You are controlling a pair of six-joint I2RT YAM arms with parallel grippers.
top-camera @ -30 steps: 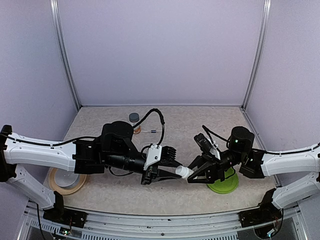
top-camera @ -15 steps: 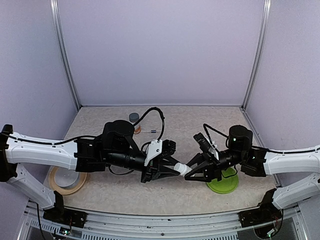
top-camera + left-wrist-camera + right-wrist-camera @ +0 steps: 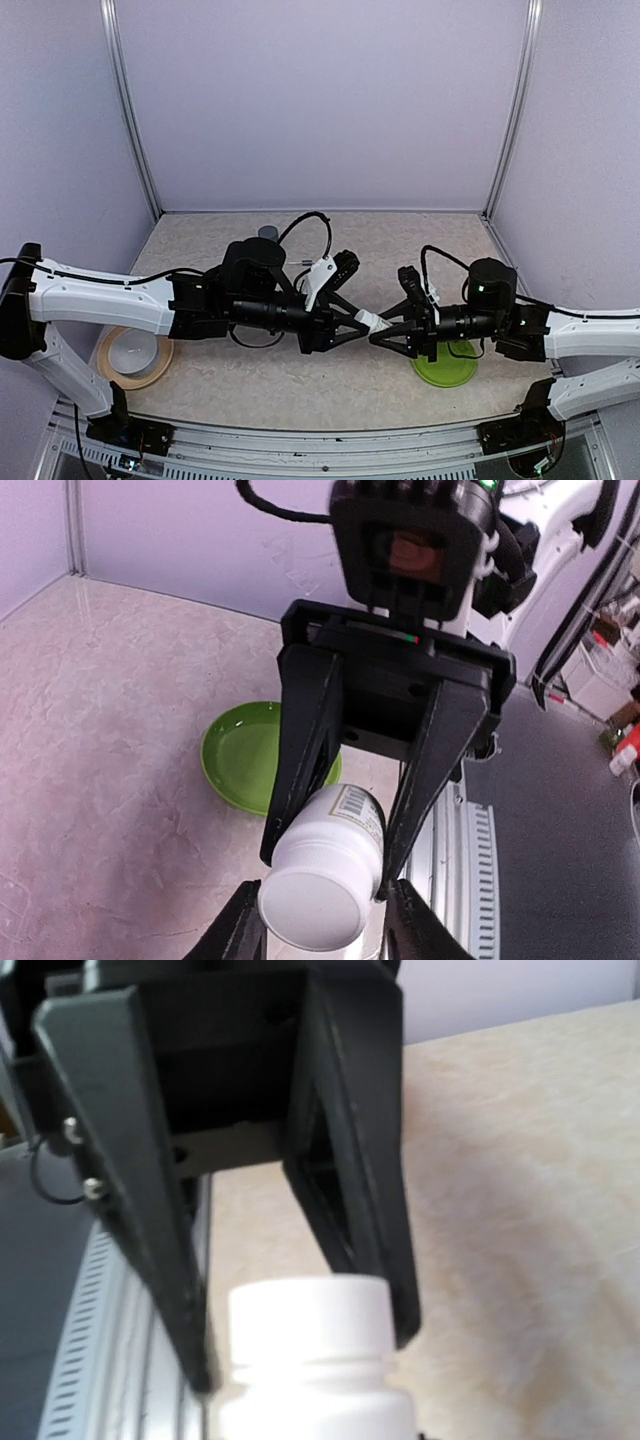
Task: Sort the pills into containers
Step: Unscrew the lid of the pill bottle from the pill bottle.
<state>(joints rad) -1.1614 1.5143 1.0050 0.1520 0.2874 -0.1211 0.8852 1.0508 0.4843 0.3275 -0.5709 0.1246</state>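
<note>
The small vial (image 3: 372,323) hangs above the middle of the desk (image 3: 250,390), lying on its side between the two arms. Neither end touches the surface.

The right pincer (image 3: 330,868) reaches in from 3 o'clock. Its two black fingers are clamped on the vial's body, one on each side, just behind a barcode label.

The left pincer (image 3: 300,1350) comes in from 9 o'clock, and its fingers flank the white cap (image 3: 308,1320). In the right wrist view they stand at the cap's 9 and 3 o'clock, right against its edges. I cannot tell whether they press on it or stand just clear. The cap end points toward the left arm and the body end toward the right.

In the top view, a flat green plate (image 3: 450,372) lies on the desk at about 4 o'clock from the vial, partly under the right arm. A white bowl (image 3: 130,350) on a tan plate (image 3: 150,375) sits well apart at 8 o'clock. At 11 o'clock, behind the left arm, the gray cap of the larger bottle (image 3: 268,232) shows. The rest of that bottle is hidden.
</note>
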